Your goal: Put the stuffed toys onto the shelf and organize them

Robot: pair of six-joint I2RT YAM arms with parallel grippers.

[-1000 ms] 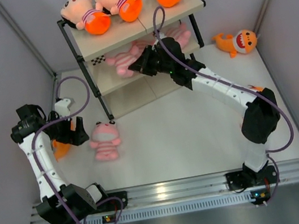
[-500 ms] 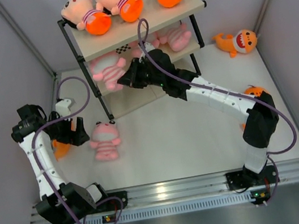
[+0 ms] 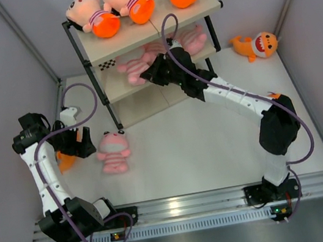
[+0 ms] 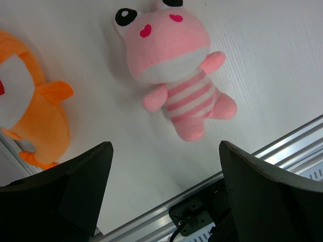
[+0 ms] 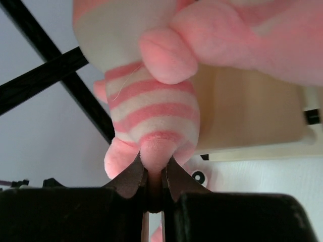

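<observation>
The right pincer (image 5: 155,174) is clamping shut on a bottom nub of a pink plush animal with a pink-and-white striped belly (image 5: 151,111). The toy's head is cut off at the top of the wrist view. From above, this toy is lying at the middle board of the black-framed three-tier shelf with beige boards (image 3: 129,39), upper centre, largely hidden under the top board and the arm. A second pink plush (image 3: 194,38) is peeking out beside it, hard to make out. Three peach-headed dolls with orange bottoms (image 3: 129,2) are sitting on the top board.

At lower left, the left pincer (image 4: 165,151) is hovering with its jaws spread wide, gripping nothing, over another pink striped plush (image 4: 174,75) lying on the white worktop (image 4: 262,65). An orange plush shark (image 4: 35,116) is lying beside it, cut off at the left edge of the left wrist view. Another orange shark toy (image 3: 254,46) is resting at upper right.
</observation>
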